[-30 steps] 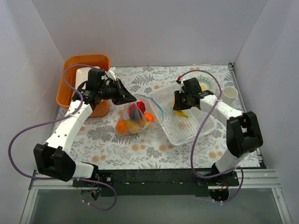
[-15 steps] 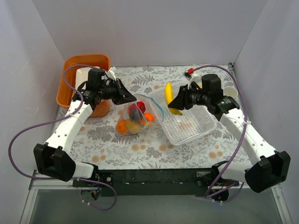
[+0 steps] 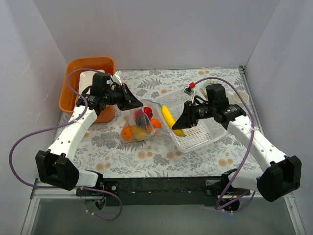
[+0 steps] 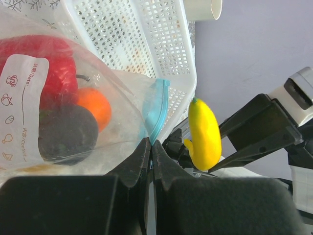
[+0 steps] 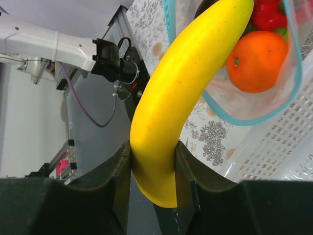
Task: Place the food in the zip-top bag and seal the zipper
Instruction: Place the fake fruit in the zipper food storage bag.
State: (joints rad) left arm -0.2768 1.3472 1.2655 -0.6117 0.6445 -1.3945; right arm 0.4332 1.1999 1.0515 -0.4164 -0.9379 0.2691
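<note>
In the upper left of the top view you see an orange bin (image 3: 87, 68) at the back corner of the floral table (image 3: 112, 152). Just right of it, your left gripper (image 3: 138, 104) has its fingers pressed together on the upper edge of the zip-top bag (image 3: 141, 125); the left wrist view shows them pinching the clear plastic with no gap between them. The bag lies centre-left on the table, its mouth toward the right. Inside it you can make out two oranges (image 3: 128, 132), a red piece (image 3: 147, 111), a dark purple ball (image 3: 140, 119) and a yellowish piece (image 3: 139, 132). The zipper (image 3: 166, 115), a light blue strip, curves around the mouth, which gapes open.

Right at that mouth is the banana (image 3: 169, 118), lifted above the table and slanting from upper left to lower right. Your right gripper (image 3: 182, 122) clamps its lower end, one finger (image 5: 120, 166) on each side of the fruit. In the right wrist view the banana's far tip overlaps the bag's opening; you cannot tell whether it touches the strip.

Further right, the white basket (image 3: 211, 131) lies under the right arm, and a white cup (image 3: 240, 99) stands at the right edge.
</note>
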